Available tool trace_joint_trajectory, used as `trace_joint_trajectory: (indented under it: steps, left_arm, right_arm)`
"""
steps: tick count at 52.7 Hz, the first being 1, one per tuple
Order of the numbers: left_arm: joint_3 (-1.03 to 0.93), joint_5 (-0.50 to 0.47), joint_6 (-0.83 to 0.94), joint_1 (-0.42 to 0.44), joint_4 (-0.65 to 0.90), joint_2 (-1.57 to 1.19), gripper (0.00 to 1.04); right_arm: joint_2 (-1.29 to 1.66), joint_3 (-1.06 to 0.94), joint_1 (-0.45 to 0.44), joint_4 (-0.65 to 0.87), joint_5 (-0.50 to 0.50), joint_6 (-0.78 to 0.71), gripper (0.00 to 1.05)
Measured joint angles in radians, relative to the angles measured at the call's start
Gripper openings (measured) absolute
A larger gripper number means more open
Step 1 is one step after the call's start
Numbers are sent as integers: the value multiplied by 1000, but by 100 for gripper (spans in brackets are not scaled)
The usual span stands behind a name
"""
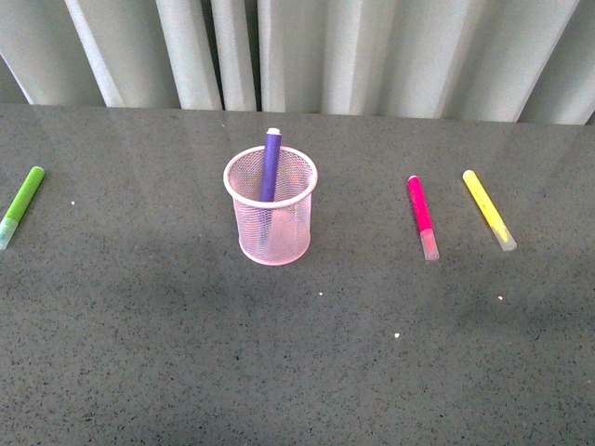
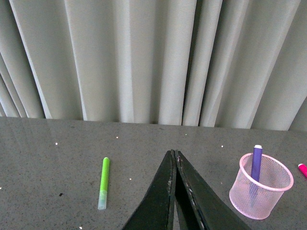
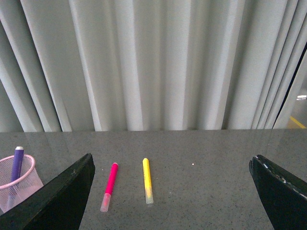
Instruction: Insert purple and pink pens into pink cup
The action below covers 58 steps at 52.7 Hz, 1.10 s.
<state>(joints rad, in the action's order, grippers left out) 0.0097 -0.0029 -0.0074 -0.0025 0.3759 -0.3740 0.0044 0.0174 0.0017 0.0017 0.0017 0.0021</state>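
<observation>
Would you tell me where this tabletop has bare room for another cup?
The near strip of the grey speckled table before the light pink wire-mesh cup is bare, as are the gaps from cup to lime-green marker and cup to magenta pink pen. Tightest: between that pen and the yellow marker.

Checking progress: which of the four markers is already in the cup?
The purple pen: it stands leaning inside the pink cup. The pink pen, yellow marker and green marker all lie flat on the table.
</observation>
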Motion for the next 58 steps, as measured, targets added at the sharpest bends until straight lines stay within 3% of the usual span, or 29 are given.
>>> trace_joint_trajectory:
  steps: [37, 43, 55, 58]
  left_arm:
    - [0, 0, 0, 0, -204, 211, 4]
    - [0, 3, 0, 0, -364, 335, 4]
    - [0, 2, 0, 0, -375, 370, 4]
    - [0, 3, 0, 0, -375, 370, 10]
  right_arm:
    - [0, 0, 0, 0, 0, 0, 98]
    - [0, 0, 0, 0, 0, 0, 98]
    - [0, 0, 0, 0, 0, 0, 98]
    - [0, 0, 0, 0, 0, 0, 98]
